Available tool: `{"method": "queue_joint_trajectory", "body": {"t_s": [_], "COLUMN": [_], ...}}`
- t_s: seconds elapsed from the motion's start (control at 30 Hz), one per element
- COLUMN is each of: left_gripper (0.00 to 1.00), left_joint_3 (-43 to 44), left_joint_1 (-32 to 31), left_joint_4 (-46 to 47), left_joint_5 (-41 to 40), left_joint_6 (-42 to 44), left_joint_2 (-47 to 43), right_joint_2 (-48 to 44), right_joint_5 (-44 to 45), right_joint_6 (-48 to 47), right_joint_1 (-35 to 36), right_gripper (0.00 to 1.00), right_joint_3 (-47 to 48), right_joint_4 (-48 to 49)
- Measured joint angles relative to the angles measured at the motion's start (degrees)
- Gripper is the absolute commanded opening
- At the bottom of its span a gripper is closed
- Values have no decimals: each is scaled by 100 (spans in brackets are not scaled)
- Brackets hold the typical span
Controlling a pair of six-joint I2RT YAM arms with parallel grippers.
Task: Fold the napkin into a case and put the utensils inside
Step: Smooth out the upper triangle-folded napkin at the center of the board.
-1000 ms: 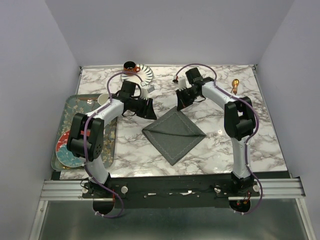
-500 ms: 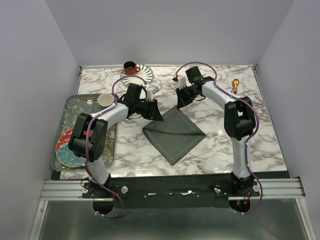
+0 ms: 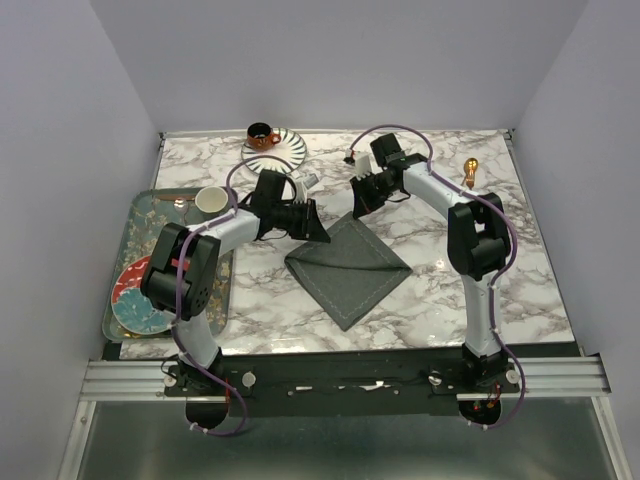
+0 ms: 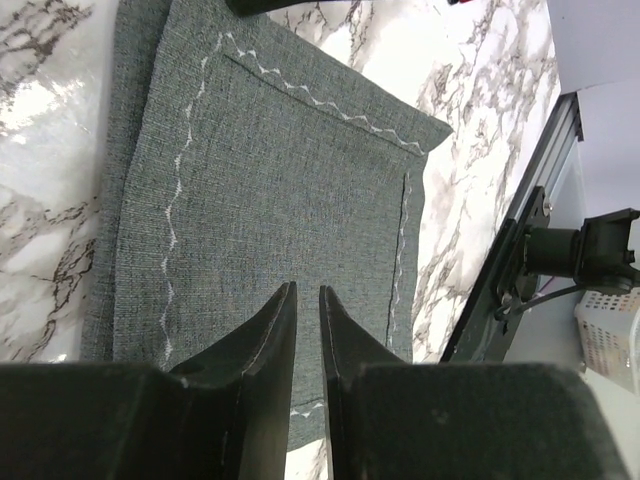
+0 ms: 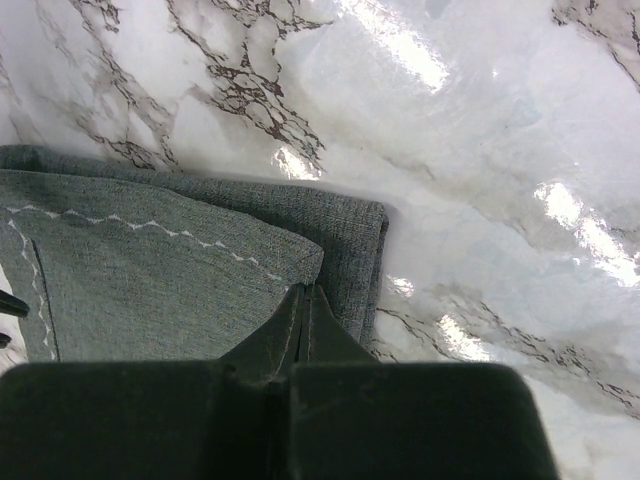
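The dark grey napkin (image 3: 348, 265) lies folded as a diamond mid-table, not in the shape of a case. My left gripper (image 3: 324, 236) hovers over its upper left edge. In the left wrist view the jaws (image 4: 306, 288) stand a narrow gap apart, empty, over the stitched cloth (image 4: 290, 170). My right gripper (image 3: 357, 210) is at the napkin's far corner. In the right wrist view it (image 5: 303, 290) is shut at the corner of the upper cloth layer (image 5: 150, 280). One gold utensil (image 3: 470, 170) lies at the back right. A small copper piece (image 3: 180, 202) lies on the tray.
An orange cup (image 3: 263, 134) stands on a striped saucer (image 3: 288, 150) at the back. A patterned tray (image 3: 125, 250) at the left holds a white cup (image 3: 209, 200) and a colourful plate (image 3: 135, 300). A small white part sits on the left gripper.
My left arm has swung right, bringing its gripper from beside the white cup to the napkin's upper left edge. The right arm and napkin have not moved.
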Motion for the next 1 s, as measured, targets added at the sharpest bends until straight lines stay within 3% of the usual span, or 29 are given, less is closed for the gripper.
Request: {"method": "queue_joint_trajectory", "body": {"t_s": [0.57,0.67,0.7,0.77,0.9,1.0], "left_gripper": [12,10,10,10,9,8], "left_joint_3": [-413,-413,-415,-424,-466,-476], "left_joint_1": [-92,-94,-94,-81,-46,-33], "left_joint_4": [461,535,562,632,750,793], "left_joint_5": [63,105,133,201,286,310], "left_joint_6": [-540,-603,-623,-691,-785,-846], "left_joint_2": [984,1014,1034,1080,1117,1128], "right_joint_2": [17,17,17,13,-79,-542], "right_joint_5": [0,0,0,-2,-109,-476], "right_joint_6": [2,31,46,157,299,540], "right_joint_1": [7,7,7,7,4,-7], "right_gripper": [1,14,28,36,63,70], "right_joint_3": [0,0,0,0,-4,-304], "right_joint_4": [0,2,0,-2,-9,-2]}}
